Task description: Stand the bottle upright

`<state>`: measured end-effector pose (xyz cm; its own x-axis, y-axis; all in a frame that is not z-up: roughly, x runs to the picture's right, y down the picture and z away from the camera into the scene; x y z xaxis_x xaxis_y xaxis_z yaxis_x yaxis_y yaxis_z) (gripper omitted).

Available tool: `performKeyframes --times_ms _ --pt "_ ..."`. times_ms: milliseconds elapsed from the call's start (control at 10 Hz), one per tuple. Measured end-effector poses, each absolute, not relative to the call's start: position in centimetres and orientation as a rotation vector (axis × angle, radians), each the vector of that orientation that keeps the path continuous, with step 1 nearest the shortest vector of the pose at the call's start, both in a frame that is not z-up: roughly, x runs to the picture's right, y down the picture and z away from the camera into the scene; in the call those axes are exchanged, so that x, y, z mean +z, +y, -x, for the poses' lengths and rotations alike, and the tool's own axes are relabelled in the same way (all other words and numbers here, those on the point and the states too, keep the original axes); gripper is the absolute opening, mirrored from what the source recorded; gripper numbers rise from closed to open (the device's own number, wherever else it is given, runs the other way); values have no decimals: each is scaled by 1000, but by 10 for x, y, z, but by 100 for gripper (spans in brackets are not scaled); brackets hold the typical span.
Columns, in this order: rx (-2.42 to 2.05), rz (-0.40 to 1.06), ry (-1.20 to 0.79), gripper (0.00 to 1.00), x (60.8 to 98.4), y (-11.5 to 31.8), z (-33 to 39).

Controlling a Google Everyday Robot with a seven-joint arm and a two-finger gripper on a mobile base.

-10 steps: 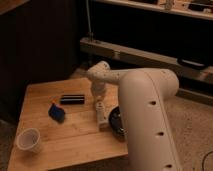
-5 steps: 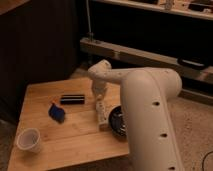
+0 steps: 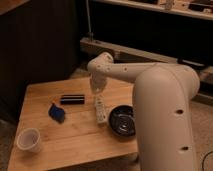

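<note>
Bottle [image 3: 101,110] hanging from gripper over wooden table [image 3: 75,132], between black bar [image 3: 72,99] at 10 o'clock and dark bowl [image 3: 122,120] at 3 o'clock. Gripper [image 3: 98,97] directly above, fingers closed around it, holding it up.

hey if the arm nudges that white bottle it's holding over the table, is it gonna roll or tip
The bottle hangs from the gripper near the black bowl, so it won't roll while held. Slim, it may tip easily once stood. The gripper holds it by its far end.
</note>
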<state>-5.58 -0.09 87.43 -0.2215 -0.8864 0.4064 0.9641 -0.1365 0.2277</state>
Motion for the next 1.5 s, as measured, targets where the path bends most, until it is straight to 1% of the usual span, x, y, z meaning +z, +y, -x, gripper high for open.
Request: performKeyframes --times_ms 500,700,1000,1500 --pt "-1746 95 -515 37 849 -15 63" --pt "-1756 60 -551 37 829 -28 65" --pt "-1785 32 -586 37 813 -41 63" --pt "-1826 5 -607 37 798 -48 62"
